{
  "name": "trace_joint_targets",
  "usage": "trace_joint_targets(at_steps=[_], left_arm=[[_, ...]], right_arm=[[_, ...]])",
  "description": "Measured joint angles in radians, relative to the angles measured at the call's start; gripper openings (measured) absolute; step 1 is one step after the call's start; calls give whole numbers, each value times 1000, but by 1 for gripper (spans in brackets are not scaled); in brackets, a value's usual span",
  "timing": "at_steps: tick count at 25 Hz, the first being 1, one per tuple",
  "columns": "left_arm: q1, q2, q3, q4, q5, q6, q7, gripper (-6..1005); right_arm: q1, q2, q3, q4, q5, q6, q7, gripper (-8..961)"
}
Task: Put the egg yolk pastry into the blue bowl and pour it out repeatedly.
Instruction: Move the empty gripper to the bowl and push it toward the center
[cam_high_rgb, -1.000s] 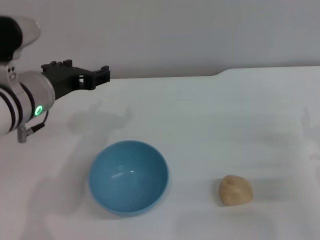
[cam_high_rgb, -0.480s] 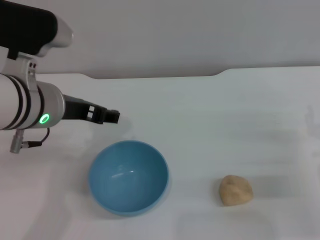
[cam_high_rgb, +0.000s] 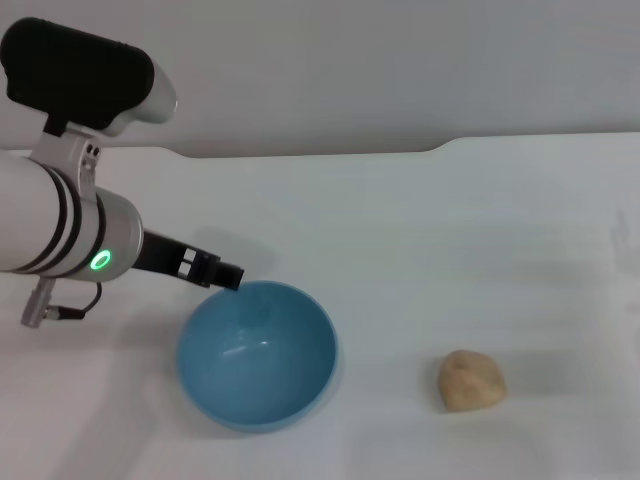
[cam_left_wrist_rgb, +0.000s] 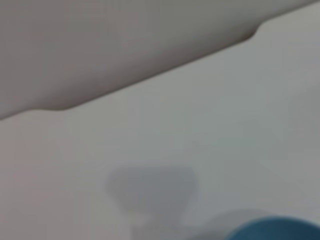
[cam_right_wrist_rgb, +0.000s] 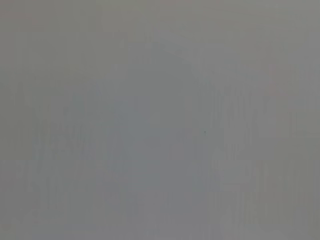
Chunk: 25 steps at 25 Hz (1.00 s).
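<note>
The blue bowl (cam_high_rgb: 257, 354) stands upright and empty on the white table, left of centre in the head view. A sliver of its rim shows in the left wrist view (cam_left_wrist_rgb: 275, 229). The egg yolk pastry (cam_high_rgb: 471, 380), a lumpy tan ball, lies on the table to the right of the bowl, apart from it. My left gripper (cam_high_rgb: 222, 272) is black and hangs just over the bowl's far left rim, holding nothing that shows. My right gripper is out of view in every frame.
The white table (cam_high_rgb: 450, 230) ends at a grey wall behind, with a notched back edge (cam_high_rgb: 440, 148). The right wrist view shows only a plain grey surface.
My left arm has swung down and to the right, from up at the back left to just over the bowl's far left rim. The bowl and the pastry have not moved.
</note>
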<state>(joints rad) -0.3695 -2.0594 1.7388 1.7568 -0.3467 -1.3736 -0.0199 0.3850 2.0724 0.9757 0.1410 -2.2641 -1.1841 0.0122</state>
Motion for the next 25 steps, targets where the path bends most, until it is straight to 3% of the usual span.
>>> trace_joint_targets(at_steps=[12,25], left_arm=[[-2,1,6,-118,-3,-13,-2,870],[-65,-5,42,-224,-11,-22,-2,871]], right_arm=[[-1,0,0,-2,0,0,-1,453],[-6,0,19,-3,0,0,-1,453]])
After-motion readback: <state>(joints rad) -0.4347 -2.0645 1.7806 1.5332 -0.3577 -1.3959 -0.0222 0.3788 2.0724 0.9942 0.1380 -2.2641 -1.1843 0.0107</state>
